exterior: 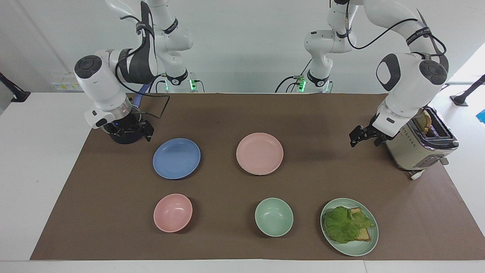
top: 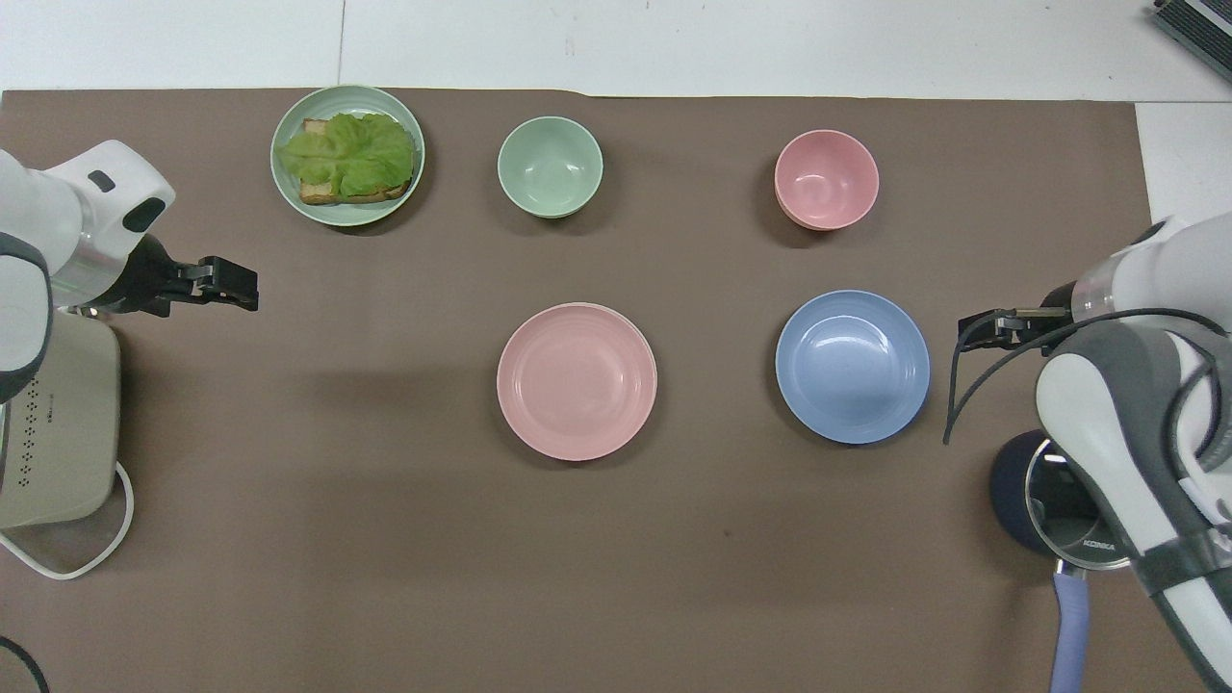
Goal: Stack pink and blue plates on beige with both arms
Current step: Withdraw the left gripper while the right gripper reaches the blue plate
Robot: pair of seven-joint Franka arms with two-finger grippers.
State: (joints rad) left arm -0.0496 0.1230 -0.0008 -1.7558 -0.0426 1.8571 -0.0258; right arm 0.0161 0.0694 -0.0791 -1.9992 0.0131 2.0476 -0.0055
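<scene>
Mid-frame in the facing view, the pink plate (exterior: 259,153) is seen resting on a beige one, rim just visible. Beside it, the blue plate (exterior: 176,158) is still left unstacked. Left hand (exterior: 366,136) and right hand (exterior: 130,131) are held open, empty.

Cream toaster (exterior: 418,146) holding bread, at the left arm's end. Dark lidded pot (top: 1049,505) at the right arm's end. Farthest from the robots: pink bowl (exterior: 172,212), green bowl (exterior: 273,217), green plate (exterior: 354,248) carrying lettuce and bread.
</scene>
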